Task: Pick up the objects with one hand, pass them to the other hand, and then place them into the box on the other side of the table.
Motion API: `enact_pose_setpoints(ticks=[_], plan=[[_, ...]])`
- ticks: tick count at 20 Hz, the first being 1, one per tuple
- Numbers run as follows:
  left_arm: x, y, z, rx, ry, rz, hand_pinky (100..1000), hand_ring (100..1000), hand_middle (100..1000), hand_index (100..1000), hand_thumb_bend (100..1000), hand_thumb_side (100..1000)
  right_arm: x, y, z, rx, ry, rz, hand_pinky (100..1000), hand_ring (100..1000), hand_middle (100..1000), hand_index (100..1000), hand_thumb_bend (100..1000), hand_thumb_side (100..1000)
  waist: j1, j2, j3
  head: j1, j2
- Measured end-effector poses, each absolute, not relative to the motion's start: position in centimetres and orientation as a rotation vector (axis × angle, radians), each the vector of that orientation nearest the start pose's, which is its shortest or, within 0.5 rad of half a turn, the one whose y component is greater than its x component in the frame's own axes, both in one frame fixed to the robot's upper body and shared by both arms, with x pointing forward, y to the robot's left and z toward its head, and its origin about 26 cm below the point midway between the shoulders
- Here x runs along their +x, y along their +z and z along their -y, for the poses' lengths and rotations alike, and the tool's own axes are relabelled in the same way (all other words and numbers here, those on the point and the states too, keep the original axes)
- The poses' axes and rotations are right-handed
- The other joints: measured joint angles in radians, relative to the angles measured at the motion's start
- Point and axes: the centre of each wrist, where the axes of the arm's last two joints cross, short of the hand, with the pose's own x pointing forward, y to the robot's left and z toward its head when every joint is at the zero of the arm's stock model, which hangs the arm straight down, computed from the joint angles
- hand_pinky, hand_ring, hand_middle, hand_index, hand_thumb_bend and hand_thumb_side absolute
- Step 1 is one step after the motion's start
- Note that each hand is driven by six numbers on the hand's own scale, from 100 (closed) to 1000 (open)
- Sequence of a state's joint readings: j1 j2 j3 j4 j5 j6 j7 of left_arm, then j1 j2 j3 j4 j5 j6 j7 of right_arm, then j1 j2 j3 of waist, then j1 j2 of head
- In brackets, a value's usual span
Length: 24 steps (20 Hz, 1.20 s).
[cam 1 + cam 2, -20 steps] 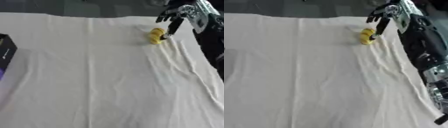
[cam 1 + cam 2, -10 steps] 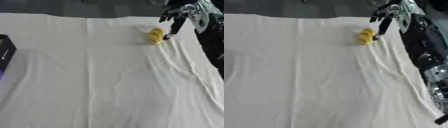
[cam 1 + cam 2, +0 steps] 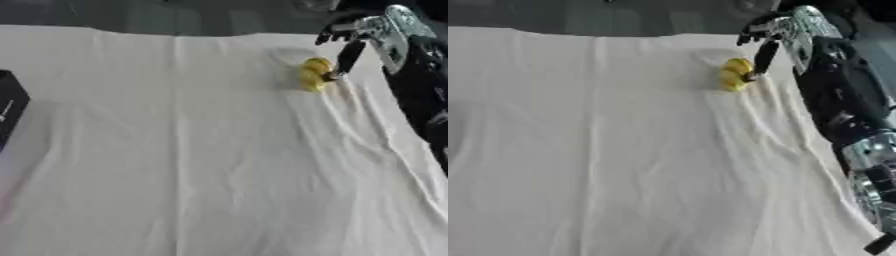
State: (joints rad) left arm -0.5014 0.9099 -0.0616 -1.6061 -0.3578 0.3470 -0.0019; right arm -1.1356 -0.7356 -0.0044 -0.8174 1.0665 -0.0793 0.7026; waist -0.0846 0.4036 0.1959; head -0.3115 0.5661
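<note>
A small yellow object [image 3: 313, 73] lies on the white cloth [image 3: 201, 150] at the far right of the table. My right hand [image 3: 360, 36] hovers just behind and to the right of it, fingers spread and open, with the thumb pointing down and its tip touching the object's right side. The black box [image 3: 9, 107] sits at the left edge of the table, only partly in the left eye view. My left hand shows in neither view.
My right forearm [image 3: 842, 115] runs down the right edge of the table. The cloth is creased around and below the yellow object. A dark floor lies beyond the table's far edge.
The right hand has barely moved; its thumb stays against the yellow object, which keeps its place.
</note>
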Motion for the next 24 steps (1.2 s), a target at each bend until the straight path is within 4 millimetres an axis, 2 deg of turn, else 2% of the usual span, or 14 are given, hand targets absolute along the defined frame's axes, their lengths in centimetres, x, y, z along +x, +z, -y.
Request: enact_pose_setpoints(ticks=[9,18,21,24], plan=[[34.90,26.65,-37.64,1.205,-0.733,1.576,780,729,647,708,760,401,45.97,33.22,40.42,-1.185,1.289,0.905,937,958,907,883,471,100,0.000,0.013,0.008,-0.008,-0.022],[34.87,26.75,-37.73,1.207,-0.723,1.580,779,728,646,707,754,404,46.09,33.10,40.46,-1.159,1.296,0.869,929,934,855,835,386,100,0.000,0.017,0.009,-0.018,-0.024],[34.87,26.76,-37.74,1.207,-0.722,1.580,777,727,645,706,752,406,46.16,33.00,40.38,-1.137,1.286,0.870,916,903,806,800,290,100,0.000,0.018,0.010,-0.022,-0.024],[34.87,26.76,-37.74,1.207,-0.720,1.582,777,727,645,706,750,406,46.23,32.81,40.30,-1.125,1.275,0.878,898,861,748,763,237,100,0.000,0.019,0.011,-0.027,-0.024]])
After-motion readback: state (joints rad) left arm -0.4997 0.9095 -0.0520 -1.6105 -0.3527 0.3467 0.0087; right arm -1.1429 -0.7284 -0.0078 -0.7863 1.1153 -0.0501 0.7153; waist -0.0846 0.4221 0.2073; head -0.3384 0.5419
